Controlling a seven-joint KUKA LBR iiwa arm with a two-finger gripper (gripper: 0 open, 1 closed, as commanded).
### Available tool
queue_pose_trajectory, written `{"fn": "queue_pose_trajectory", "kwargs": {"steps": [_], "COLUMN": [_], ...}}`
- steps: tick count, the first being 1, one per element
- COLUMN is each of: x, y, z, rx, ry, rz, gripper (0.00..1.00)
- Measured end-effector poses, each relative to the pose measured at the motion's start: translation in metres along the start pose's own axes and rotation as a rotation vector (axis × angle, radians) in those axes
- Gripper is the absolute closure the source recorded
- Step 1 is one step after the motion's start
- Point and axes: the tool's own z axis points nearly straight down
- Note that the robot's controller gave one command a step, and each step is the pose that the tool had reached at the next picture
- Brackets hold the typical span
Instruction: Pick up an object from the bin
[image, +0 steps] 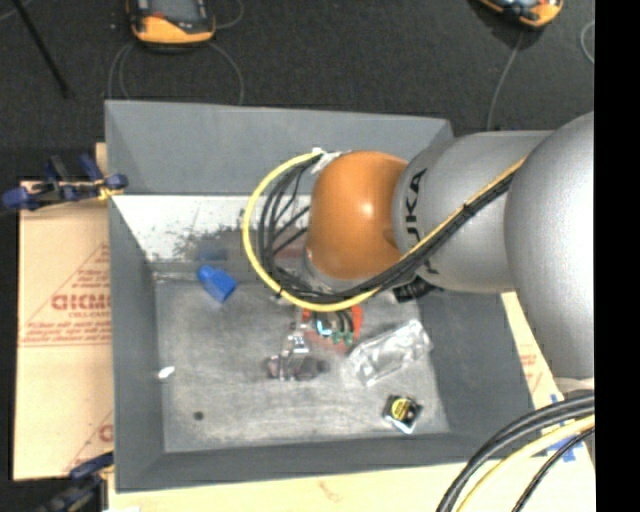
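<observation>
- The hand (298, 356) is hanging low over the middle of the bin (140, 300); whether it is apart or together cannot be told.
- The clear wrapper (388, 350) is lying just right of it; shifting right before closing is looking wise.

Grey bin (131, 330): blue block (216, 282), clear wrapper (388, 350), yellow-black trinket (402, 410).

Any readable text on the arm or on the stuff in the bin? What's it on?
"UKA": black letters on the arm's grey housing, beside the orange cover; start of the word hidden.
Small black-and-yellow thing at lower right: any marking too small to read.
Blue piece, clear plastic bag: no text seen.
</observation>
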Motion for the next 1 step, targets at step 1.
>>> {"fn": "queue_pose_trajectory", "kwargs": {"steps": [1], "x": [-0.0092], "y": [-0.0476], "z": [0.0514], "rx": [0.001], "ry": [-0.004], "rz": [0.146], "gripper": [0.0]}}
